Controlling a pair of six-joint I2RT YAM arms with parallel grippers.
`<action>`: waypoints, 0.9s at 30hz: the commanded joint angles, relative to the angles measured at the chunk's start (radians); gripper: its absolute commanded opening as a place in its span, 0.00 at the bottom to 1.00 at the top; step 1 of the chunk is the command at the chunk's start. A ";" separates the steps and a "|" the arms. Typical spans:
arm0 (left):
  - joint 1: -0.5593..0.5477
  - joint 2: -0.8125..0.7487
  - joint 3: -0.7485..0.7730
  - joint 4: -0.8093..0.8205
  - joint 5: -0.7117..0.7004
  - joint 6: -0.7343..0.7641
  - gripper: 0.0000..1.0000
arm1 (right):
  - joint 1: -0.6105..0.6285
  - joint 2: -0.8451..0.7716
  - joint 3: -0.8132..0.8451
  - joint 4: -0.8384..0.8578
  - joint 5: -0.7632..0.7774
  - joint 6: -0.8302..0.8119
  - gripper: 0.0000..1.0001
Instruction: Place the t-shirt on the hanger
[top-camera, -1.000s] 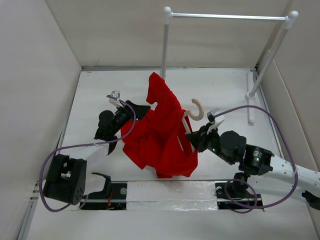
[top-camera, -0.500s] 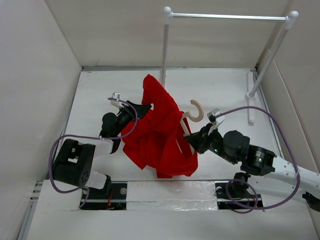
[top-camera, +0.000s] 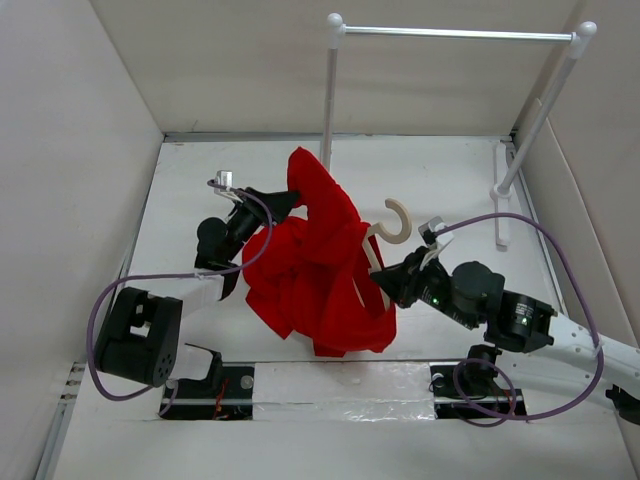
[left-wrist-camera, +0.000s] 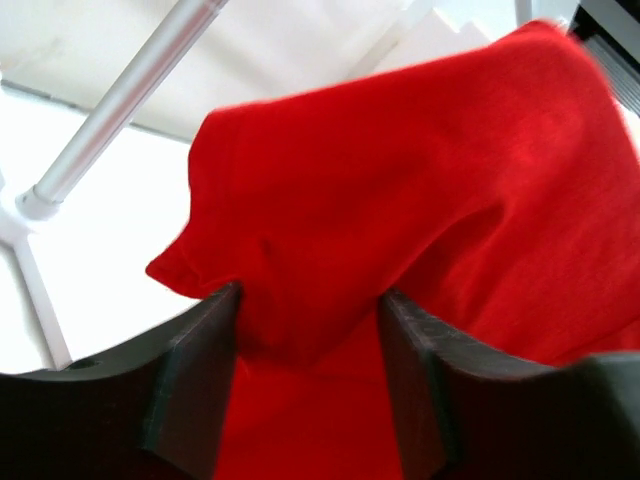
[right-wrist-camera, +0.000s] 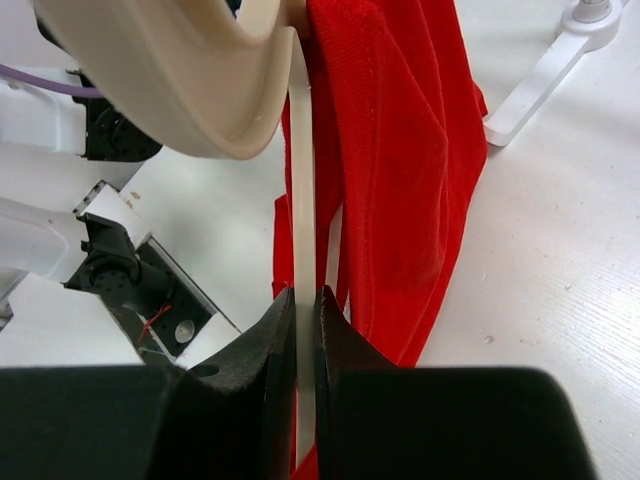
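Red t-shirt draped in loose folds over the cream hanger, near the middle of the white table and in front of the rack. My right gripper is clamped on a thin bar of the hanger below its hook, which stands clear of the cloth. My left gripper has its jaws apart around a peaked fold at the shirt's left side; cloth touches both fingers, but I cannot tell whether they pinch it
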 joint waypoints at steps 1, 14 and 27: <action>-0.005 -0.026 0.056 0.197 0.047 0.024 0.49 | -0.006 -0.010 0.004 0.093 -0.027 0.013 0.00; -0.005 -0.171 0.135 -0.174 -0.168 0.122 0.00 | -0.006 -0.003 0.010 -0.021 -0.033 0.028 0.00; -0.005 -0.221 0.371 -0.590 -0.475 0.198 0.00 | 0.005 -0.056 0.055 -0.248 -0.229 0.085 0.00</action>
